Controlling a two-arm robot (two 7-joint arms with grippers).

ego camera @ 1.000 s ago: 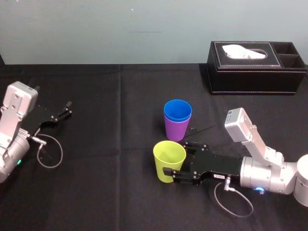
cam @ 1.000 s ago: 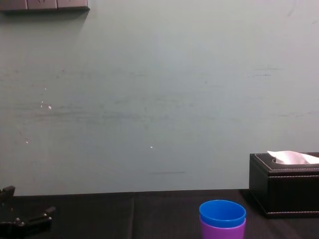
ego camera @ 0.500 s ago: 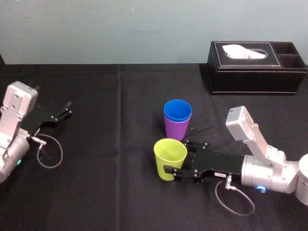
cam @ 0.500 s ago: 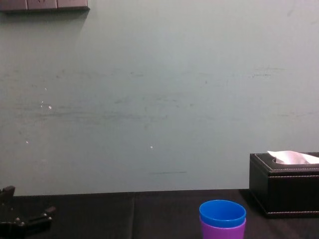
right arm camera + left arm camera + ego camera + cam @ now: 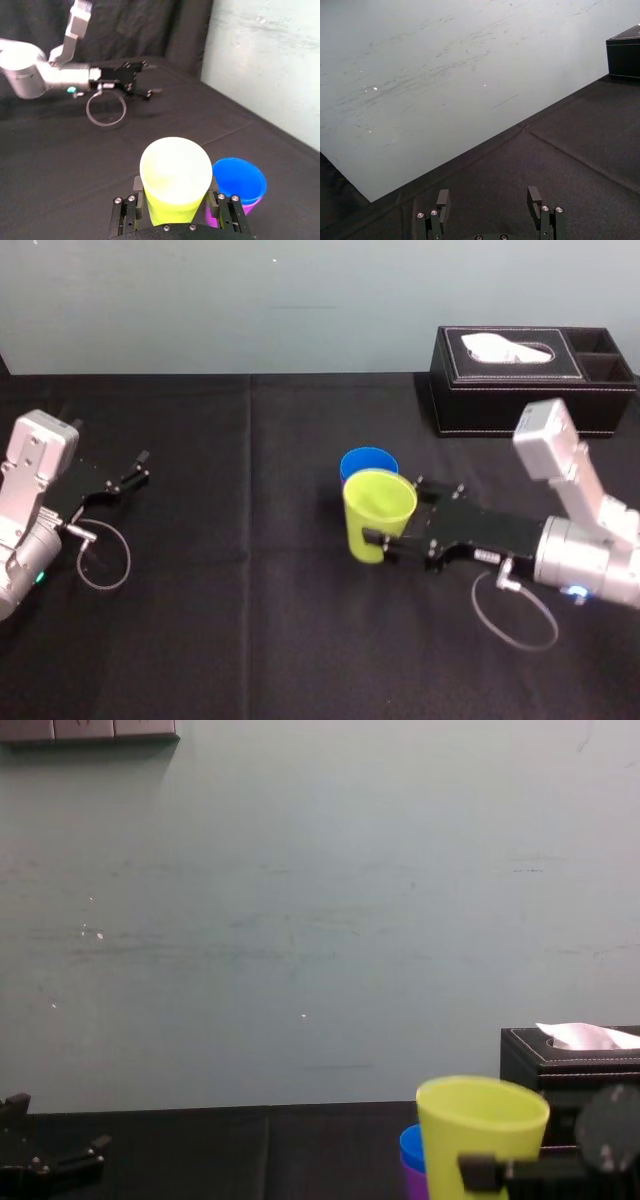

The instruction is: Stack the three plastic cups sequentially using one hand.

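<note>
My right gripper (image 5: 396,514) is shut on the yellow-green cup (image 5: 378,512) and holds it upright above the table. The cup hangs just in front of the stacked pair, its rim overlapping the blue cup (image 5: 366,461). In the right wrist view the yellow-green cup (image 5: 175,177) sits between the fingers (image 5: 134,199), with the blue cup (image 5: 239,181) nested in the purple cup (image 5: 249,205) right beside it. The chest view shows the yellow-green cup (image 5: 480,1132) raised higher than the blue cup's rim (image 5: 409,1147). My left gripper (image 5: 135,469) rests open at the table's far left.
A black leather tissue box (image 5: 530,380) stands at the back right, behind the cups. A cable loop (image 5: 100,558) lies beside the left arm, and another (image 5: 515,612) hangs under the right wrist. Black cloth (image 5: 250,620) covers the table.
My right gripper has lifted the yellow-green cup off the table and carried it back and to the right, up against the blue-and-purple stack. The left arm has not moved.
</note>
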